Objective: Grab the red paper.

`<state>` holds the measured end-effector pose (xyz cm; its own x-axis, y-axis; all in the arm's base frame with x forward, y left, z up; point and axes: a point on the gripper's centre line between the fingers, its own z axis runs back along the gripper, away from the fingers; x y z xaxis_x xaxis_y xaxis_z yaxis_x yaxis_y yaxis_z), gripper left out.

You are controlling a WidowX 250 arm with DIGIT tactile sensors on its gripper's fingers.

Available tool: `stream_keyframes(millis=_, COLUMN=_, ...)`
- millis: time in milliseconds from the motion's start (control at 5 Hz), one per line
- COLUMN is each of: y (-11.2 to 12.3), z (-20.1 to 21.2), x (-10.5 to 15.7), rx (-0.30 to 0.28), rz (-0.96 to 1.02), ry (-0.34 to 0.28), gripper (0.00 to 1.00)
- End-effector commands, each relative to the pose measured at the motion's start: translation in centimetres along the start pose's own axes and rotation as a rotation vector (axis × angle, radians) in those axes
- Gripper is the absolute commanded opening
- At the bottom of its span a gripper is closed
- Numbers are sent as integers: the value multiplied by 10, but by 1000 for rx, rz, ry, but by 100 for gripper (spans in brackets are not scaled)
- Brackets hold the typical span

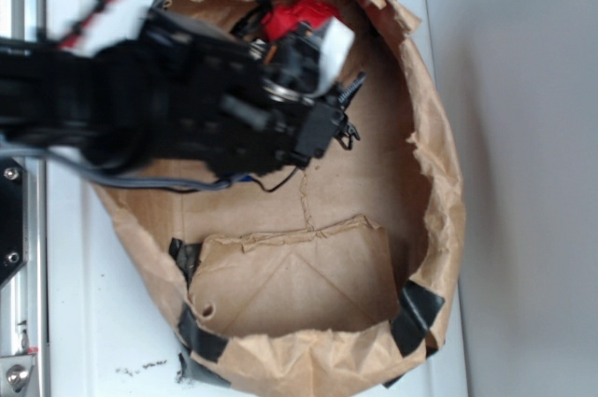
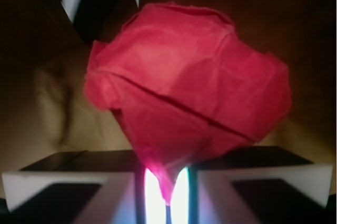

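From the exterior view I see the black arm reaching in from the left edge of the white bench, over the big brown paper bag that lies opened out flat with its torn rim standing up all round and black tape at its near corners. The gripper sits at the far end of the bag, by the rim, and the red paper shows just beside it, partly hidden by the arm. On the wrist view the red paper fills most of the picture, a creased wad, and its lower tip is pinched in the thin gap between the two white fingers, which stand nearly together. So I read the gripper as closed narrow on the wad's bottom corner.
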<state>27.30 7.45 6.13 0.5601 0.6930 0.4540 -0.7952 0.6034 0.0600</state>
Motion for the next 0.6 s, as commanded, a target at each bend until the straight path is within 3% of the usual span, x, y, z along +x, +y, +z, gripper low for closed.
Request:
stream_keyframes(millis=0, y=11, z=71, x=-2, rx=-193, rz=-116, ry=37, gripper=0)
stream_keyframes(millis=200, y=19, z=84, x=-7, rx=-218, rz=-157, ry=67, gripper=0)
stream_keyframes(millis=400, y=20, z=89, x=-14, rx=-246, rz=-237, ry=15, gripper=0)
